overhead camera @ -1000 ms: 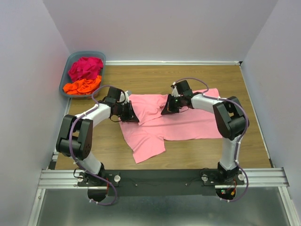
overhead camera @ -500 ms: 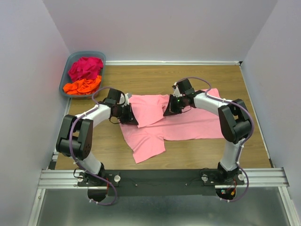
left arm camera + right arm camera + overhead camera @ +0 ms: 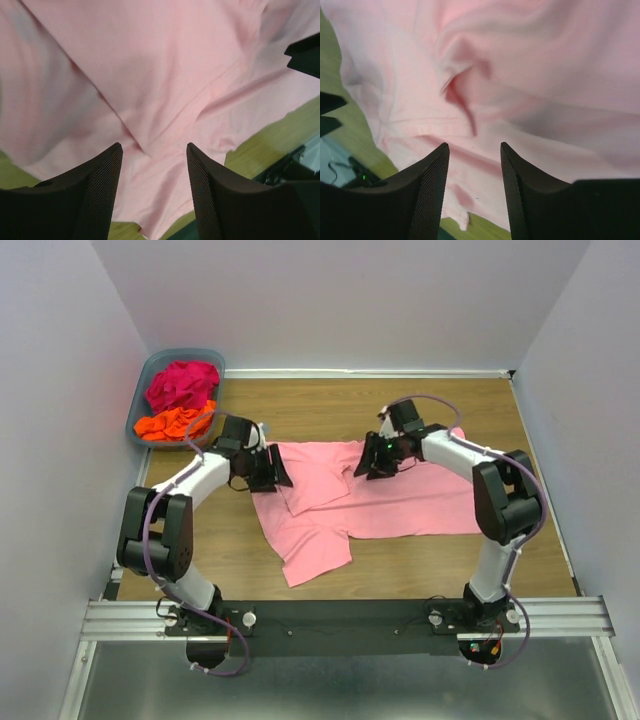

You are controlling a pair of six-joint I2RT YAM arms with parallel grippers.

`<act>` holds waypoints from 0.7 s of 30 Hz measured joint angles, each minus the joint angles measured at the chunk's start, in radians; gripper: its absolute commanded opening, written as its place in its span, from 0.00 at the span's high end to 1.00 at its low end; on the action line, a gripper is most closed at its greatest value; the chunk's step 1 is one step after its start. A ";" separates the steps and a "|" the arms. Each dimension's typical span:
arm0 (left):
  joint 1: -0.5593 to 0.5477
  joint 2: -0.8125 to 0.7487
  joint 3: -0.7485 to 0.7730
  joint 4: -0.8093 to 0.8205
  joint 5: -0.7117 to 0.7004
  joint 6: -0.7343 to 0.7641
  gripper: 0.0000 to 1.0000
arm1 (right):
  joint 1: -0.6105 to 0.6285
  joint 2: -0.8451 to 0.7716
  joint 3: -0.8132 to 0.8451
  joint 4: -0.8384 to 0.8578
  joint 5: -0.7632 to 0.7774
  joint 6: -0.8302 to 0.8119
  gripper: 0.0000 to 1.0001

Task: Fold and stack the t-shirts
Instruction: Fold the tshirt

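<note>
The light pink t-shirt [image 3: 400, 502] lies spread across the middle of the table [image 3: 300, 410]. Its far-left part is doubled over into a flap with a slanting edge, and one sleeve trails toward the near side.

My left gripper [image 3: 272, 470] sits at the shirt's far-left edge, just beside that flap. The left wrist view shows its fingers [image 3: 95, 190] parted over the cloth with nothing pinched. My right gripper [image 3: 372, 462] is over the far edge, above a puckered ridge of fabric. It is likewise spread and empty.

I judge the step in hand to be taking hold for the next fold. To do it well, I would bring both grippers down along one line so the crease comes out straight. I would pinch only the layers I mean to carry and smooth that ridge before closing.

The magenta t-shirt [image 3: 182, 383] and orange t-shirt [image 3: 176, 423] wait in the basket [image 3: 148, 375] at the far-left corner, heaped together.
</note>
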 measured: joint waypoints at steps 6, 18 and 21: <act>0.043 0.028 0.214 0.039 -0.141 -0.011 0.71 | -0.227 -0.047 0.050 -0.003 0.114 -0.045 0.52; 0.045 0.407 0.430 0.114 -0.259 -0.027 0.88 | -0.482 0.094 0.186 -0.001 0.234 -0.082 0.58; 0.051 0.457 0.449 0.115 -0.270 -0.034 0.88 | -0.504 0.155 0.206 -0.003 0.238 -0.080 0.58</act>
